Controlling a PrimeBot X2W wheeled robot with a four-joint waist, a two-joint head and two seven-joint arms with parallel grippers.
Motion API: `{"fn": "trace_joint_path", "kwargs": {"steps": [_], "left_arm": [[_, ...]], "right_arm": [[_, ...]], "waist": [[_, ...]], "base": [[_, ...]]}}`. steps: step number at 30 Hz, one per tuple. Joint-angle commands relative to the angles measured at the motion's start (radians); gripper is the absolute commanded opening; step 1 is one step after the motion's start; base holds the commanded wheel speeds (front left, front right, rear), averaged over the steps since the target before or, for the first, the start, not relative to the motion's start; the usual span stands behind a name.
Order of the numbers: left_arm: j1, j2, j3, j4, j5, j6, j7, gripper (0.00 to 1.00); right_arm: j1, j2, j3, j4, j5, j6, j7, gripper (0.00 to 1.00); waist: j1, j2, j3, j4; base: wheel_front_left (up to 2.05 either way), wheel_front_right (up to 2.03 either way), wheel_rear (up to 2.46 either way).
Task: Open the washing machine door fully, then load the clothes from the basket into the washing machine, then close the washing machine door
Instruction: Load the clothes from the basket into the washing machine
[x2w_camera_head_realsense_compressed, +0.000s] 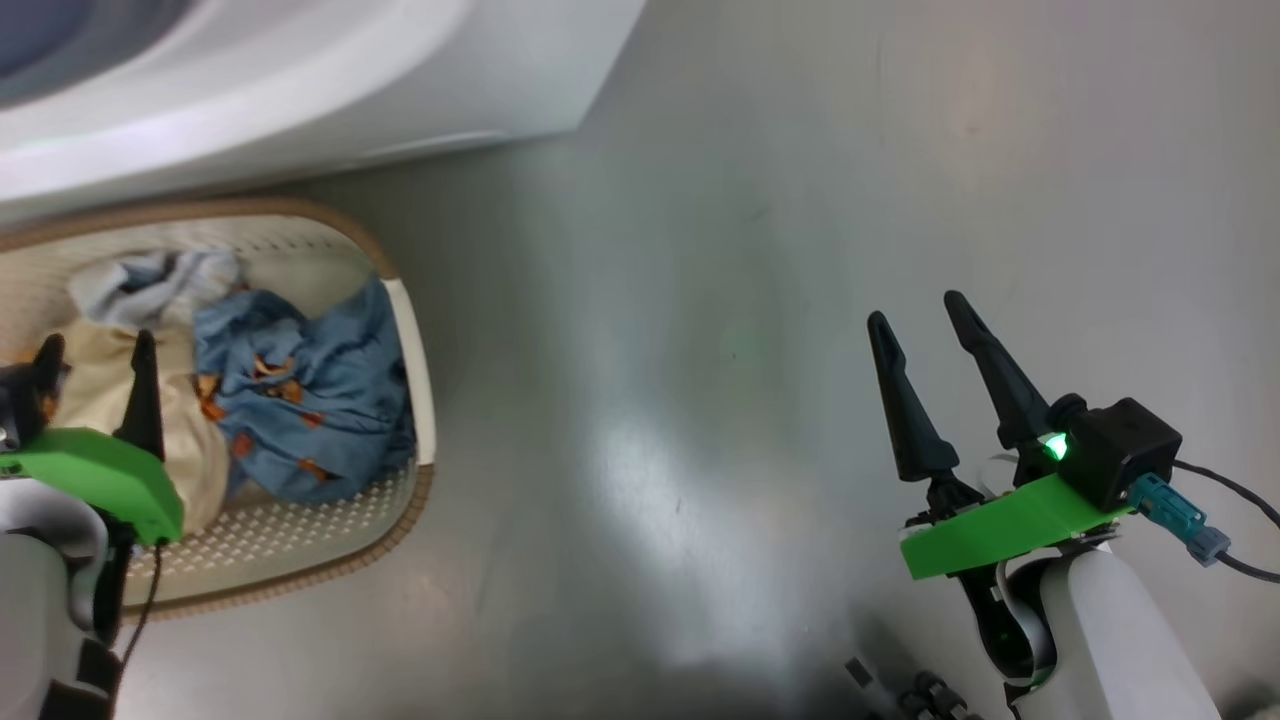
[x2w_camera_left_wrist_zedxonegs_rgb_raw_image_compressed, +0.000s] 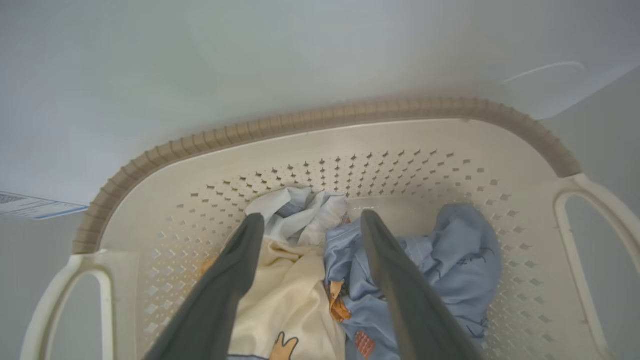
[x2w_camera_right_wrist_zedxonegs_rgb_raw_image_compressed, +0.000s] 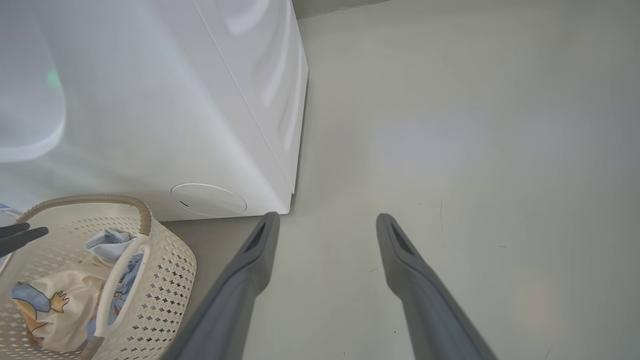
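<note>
**Glossy grey floor under soft, even light**

Smooth grey floor across the head view, glossy enough to throw back light. Broad pale sheen near the middle, soft-edged and fading outward. Faint green tint just above it. Weaker pale glare toward the upper right. Dark shadow pooled along the bottom edge. Paler and more matt through the right wrist view, marked with a few tiny dark specks and scratches. Darker band at the far top there, possibly the foot of a wall, too little of it in frame to tell. Even, diffuse lighting throughout, cool and slightly grey-green in cast.
</note>
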Motion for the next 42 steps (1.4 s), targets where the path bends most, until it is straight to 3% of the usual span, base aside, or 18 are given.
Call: {"fn": "trace_joint_path", "kwargs": {"steps": [1, 22, 34, 42], "left_arm": [[0.007, 0.048, 0.026, 0.0, 0.011, 0.005, 0.004, 1.0], [-0.134, 0.208, -0.054, 0.189, 0.126, 0.094, 0.241, 1.0], [-0.224, 0.261, -0.12, 0.234, 0.147, 0.033, 0.396, 1.0], [-0.25, 0.272, -0.127, 0.27, 0.128, 0.019, 0.48, 1.0]], "right_arm": [[0.015, 0.009, 0.025, -0.024, 0.006, 0.01, -0.012, 1.0], [-0.016, 0.011, 0.073, -0.038, 0.075, 0.01, -0.012, 1.0], [-0.028, 0.011, 0.097, -0.043, 0.112, 0.01, -0.012, 1.0], [-0.03, 0.011, 0.104, -0.048, 0.128, 0.01, -0.012, 1.0]], "waist": [[0.0, -0.0001, 0.062, -0.038], [0.0, -0.0001, 0.163, -0.087], [0.0, -0.0001, 0.204, -0.126], [0.0, -0.0001, 0.216, -0.142]], "base": [[0.0, 0.0, 0.0], [0.0, 0.0, 0.0], [0.0, 0.0, 0.0], [0.0, 0.0, 0.0]]}}
